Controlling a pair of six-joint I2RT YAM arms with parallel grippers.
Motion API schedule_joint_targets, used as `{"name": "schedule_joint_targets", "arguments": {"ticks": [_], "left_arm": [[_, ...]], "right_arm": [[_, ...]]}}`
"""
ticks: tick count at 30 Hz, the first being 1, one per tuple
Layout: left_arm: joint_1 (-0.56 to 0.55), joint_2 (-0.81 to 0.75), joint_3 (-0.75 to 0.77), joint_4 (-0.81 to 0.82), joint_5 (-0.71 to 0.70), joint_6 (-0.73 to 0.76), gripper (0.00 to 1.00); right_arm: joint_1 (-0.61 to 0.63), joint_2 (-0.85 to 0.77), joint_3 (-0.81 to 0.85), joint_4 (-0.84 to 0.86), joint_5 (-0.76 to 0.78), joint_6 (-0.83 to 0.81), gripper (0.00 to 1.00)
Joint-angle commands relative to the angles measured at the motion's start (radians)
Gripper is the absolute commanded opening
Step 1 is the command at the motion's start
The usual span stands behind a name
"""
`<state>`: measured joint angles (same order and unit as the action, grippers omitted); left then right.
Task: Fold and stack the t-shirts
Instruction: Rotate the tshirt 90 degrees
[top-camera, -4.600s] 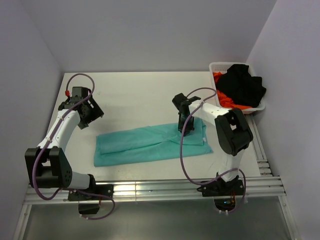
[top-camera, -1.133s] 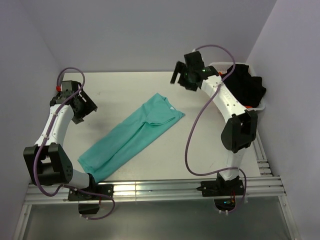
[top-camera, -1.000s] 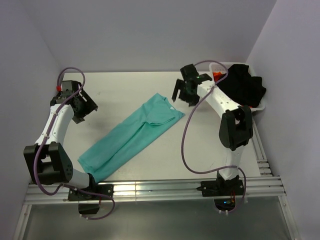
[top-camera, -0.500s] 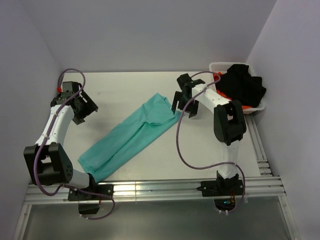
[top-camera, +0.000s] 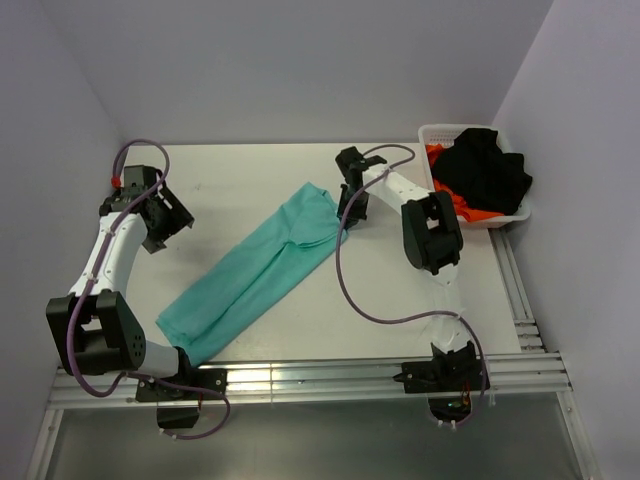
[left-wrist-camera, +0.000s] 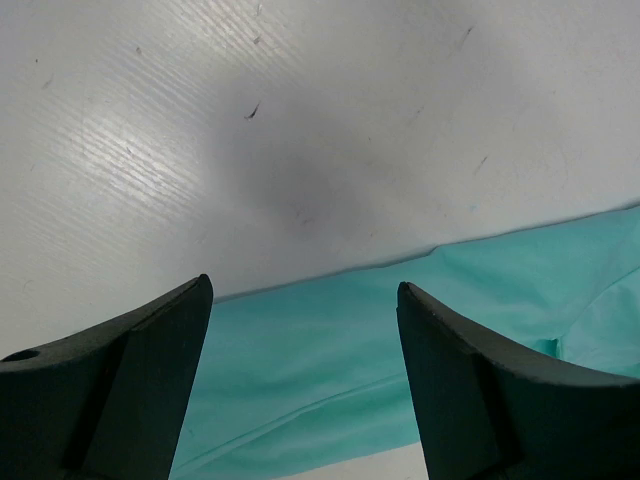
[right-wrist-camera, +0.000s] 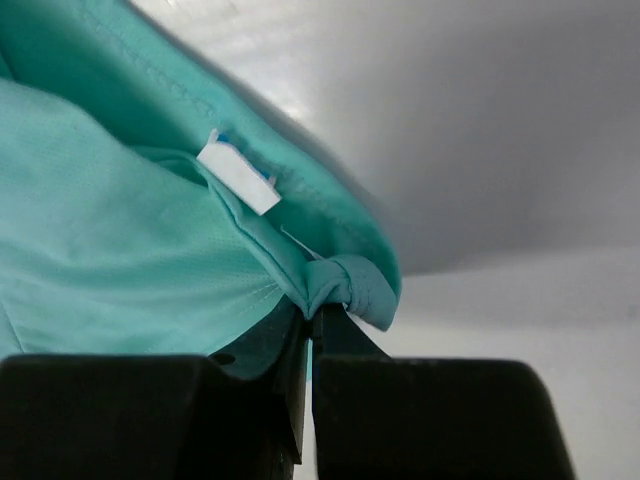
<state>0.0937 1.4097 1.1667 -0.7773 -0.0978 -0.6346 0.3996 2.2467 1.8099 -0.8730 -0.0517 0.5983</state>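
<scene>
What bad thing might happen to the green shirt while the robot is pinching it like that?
1. The right hand pinches only a small fold of the teal t-shirt at its collar, beside the white label, so the cloth might slip out when pulled.
2. The left hand is open and holds nothing, so a one-sided pull may drag or bunch the long, slanted shirt instead of flattening it.

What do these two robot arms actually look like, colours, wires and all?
The left arm and right arm match: slim white tubes linked by chunky black joints. A loose purple cable loops along each one. A small red fitting sits near the left wrist. The left gripper and right gripper each have two dark, wedge-shaped fingers.
</scene>
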Motion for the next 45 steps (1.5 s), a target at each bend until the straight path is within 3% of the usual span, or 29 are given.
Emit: {"name": "schedule_joint_targets", "arguments": {"ticks": [1, 5, 7, 10, 11, 12, 13, 15, 16, 18, 19, 25, 30, 36, 45], "left_arm": [[0.011, -0.018, 0.014, -0.019, -0.023, 0.027, 0.81], [0.015, -0.005, 0.036, -0.042, -0.020, 0.033, 0.81], [0.015, 0.006, 0.056, -0.050, -0.020, 0.039, 0.81], [0.018, 0.024, 0.086, -0.063, -0.022, 0.052, 0.81], [0.018, 0.029, 0.094, -0.069, -0.023, 0.055, 0.81], [0.018, 0.041, 0.120, -0.077, -0.023, 0.058, 0.81], [0.018, 0.046, 0.134, -0.082, -0.026, 0.056, 0.81], [0.020, 0.051, 0.169, -0.091, -0.039, 0.058, 0.81], [0.020, 0.054, 0.177, -0.092, -0.042, 0.056, 0.81], [0.021, 0.046, 0.179, -0.080, -0.042, 0.049, 0.81], [0.021, 0.041, 0.172, -0.073, -0.039, 0.046, 0.81], [0.024, 0.000, 0.081, -0.008, 0.003, -0.003, 0.81], [0.023, -0.002, 0.048, 0.013, 0.021, -0.013, 0.81], [0.023, -0.005, 0.027, 0.036, 0.041, -0.019, 0.80], [0.024, -0.060, -0.033, 0.042, 0.041, -0.004, 0.81]], "right_arm": [[0.005, 0.072, 0.139, -0.014, -0.028, 0.018, 0.00], [-0.002, 0.198, 0.357, -0.011, -0.127, 0.096, 0.00], [-0.016, 0.256, 0.493, 0.067, -0.297, 0.174, 0.00], [-0.039, 0.272, 0.491, 0.562, -0.463, 0.403, 0.00], [-0.042, 0.287, 0.493, 0.821, -0.494, 0.516, 0.32], [-0.047, 0.312, 0.613, 0.848, -0.472, 0.550, 0.72], [-0.048, 0.342, 0.702, 0.835, -0.447, 0.569, 1.00], [-0.065, 0.390, 0.813, 0.822, -0.421, 0.609, 1.00], [-0.073, 0.328, 0.772, 0.827, -0.416, 0.616, 1.00], [-0.091, 0.214, 0.542, 0.850, -0.399, 0.577, 1.00], [-0.103, 0.109, 0.479, 0.789, -0.384, 0.498, 1.00], [-0.082, -0.116, 0.246, 0.372, -0.301, 0.189, 1.00], [-0.019, -0.216, -0.022, 0.322, -0.283, 0.149, 1.00], [0.108, -0.196, -0.049, 0.272, -0.283, 0.124, 1.00], [0.205, -0.112, -0.024, 0.267, -0.283, 0.133, 1.00]]}}
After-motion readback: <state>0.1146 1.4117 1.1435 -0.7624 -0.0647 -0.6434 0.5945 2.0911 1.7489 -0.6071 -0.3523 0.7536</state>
